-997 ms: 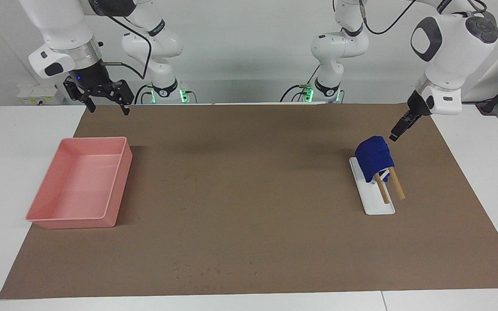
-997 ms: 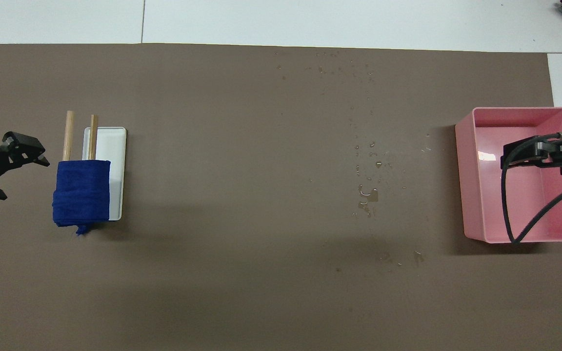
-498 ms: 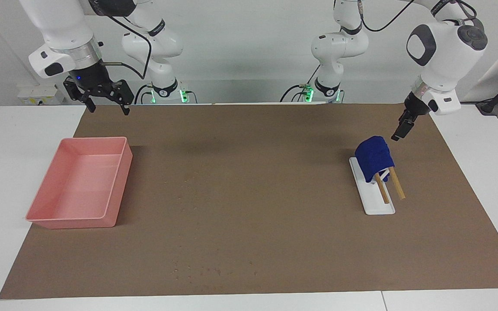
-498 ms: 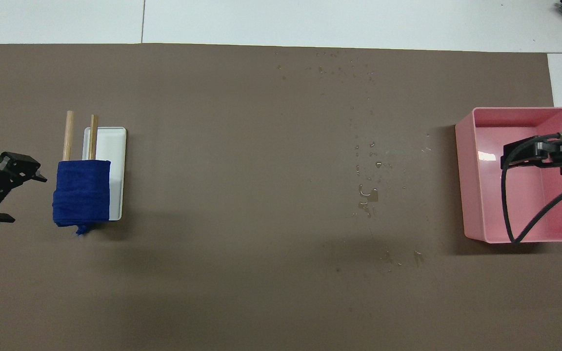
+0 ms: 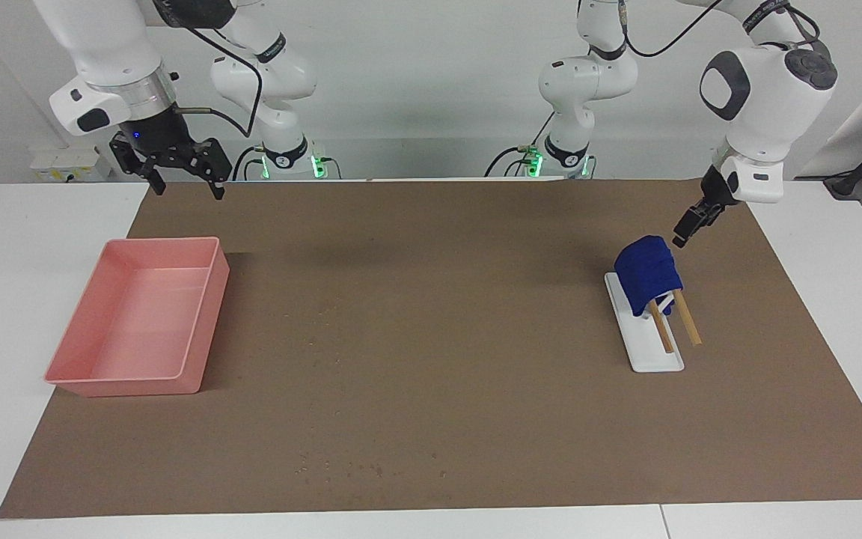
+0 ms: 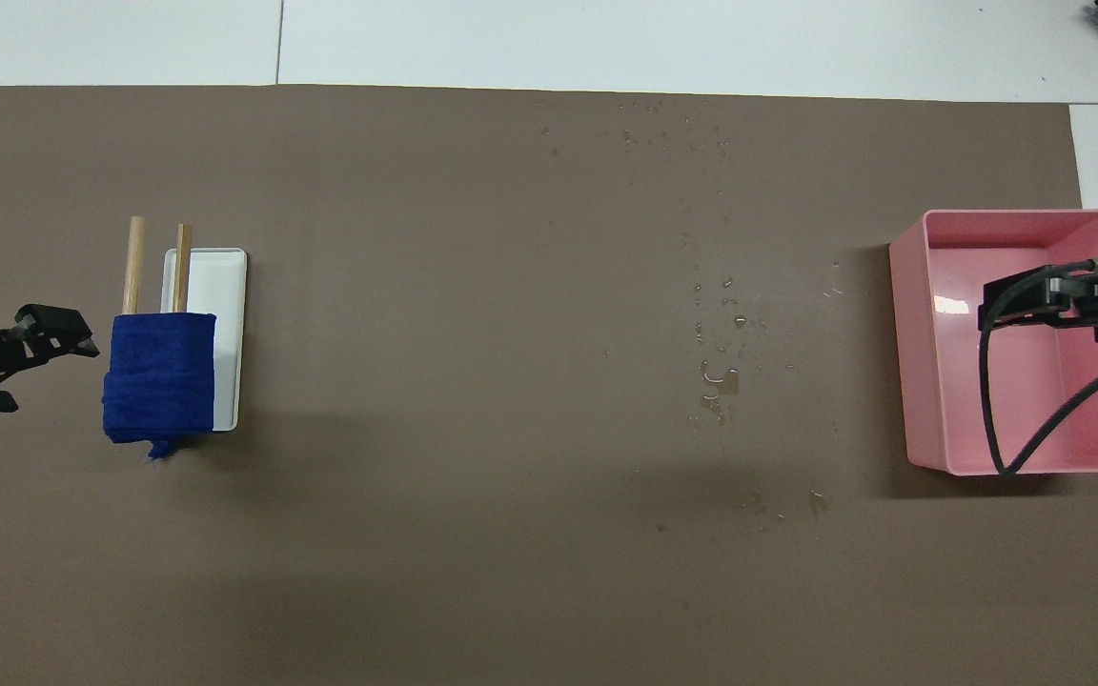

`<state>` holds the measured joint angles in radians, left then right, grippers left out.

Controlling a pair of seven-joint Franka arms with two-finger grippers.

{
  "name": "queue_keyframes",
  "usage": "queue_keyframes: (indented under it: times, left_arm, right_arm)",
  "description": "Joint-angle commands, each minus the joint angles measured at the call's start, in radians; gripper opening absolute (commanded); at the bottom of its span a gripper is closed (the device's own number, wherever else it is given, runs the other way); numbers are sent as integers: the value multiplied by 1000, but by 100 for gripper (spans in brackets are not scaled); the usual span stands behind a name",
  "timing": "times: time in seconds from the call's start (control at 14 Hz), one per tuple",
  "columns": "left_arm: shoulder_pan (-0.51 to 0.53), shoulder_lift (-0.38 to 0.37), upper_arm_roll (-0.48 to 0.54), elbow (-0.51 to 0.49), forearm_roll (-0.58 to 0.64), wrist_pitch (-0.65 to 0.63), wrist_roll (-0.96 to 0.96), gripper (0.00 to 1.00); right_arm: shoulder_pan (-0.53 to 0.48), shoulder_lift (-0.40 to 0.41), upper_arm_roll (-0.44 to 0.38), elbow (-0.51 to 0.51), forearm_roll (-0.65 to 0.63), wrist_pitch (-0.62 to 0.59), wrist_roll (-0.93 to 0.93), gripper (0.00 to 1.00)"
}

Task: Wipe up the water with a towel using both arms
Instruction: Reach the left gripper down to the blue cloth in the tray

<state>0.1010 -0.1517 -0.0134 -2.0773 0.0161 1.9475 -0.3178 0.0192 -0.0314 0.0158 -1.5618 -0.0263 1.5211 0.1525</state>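
1. Across the table in the facing view, the left gripper (image 5: 689, 226) hangs just beside the top of the blue towel (image 5: 648, 273), not touching it that I can tell. The towel is draped over two wooden rods (image 5: 676, 323) on a white stand (image 5: 655, 358) toward the left arm's end. Its claw points down at the cloth, and its spread cannot be read here. The right gripper (image 5: 182, 178) waits with its claw wide, raised near the pink bin (image 5: 139, 322).

2. From overhead, the left gripper (image 6: 30, 357) shows its two fingers spread wide beside the towel (image 6: 160, 386), holding nothing. The water (image 6: 721, 376) lies as scattered droplets on the brown mat (image 6: 473, 534), between towel and bin (image 6: 911, 343), closer to the bin.

3. The step in hand looks like fetching the towel. Next, the left claw must straddle a fold and pinch it shut, then lift it off the rods.
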Motion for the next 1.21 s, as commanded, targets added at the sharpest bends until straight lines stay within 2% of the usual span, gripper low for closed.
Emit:
queue_keyframes:
  times: [0.0,0.36,0.64,0.93,1.14]
  left_arm:
    - [8,-14,-4,-56,67,30,214,100]
    - [-9,29,-10,-83,67,71,230,100]
    - [-12,35,-11,-130,67,128,220,100]
    - [-26,35,-13,-139,65,128,190,99]
    - [-44,35,-13,-139,55,122,178,80]
  right_arm:
    - [-10,-27,3,-29,11,-5,-22,100]
    - [-10,-28,3,-32,11,-5,-24,100]
    - [-10,-30,3,-34,11,-5,-24,100]
    - [-12,-31,3,-37,11,-5,-24,100]
    - [-12,-33,3,-40,11,-5,-25,100]
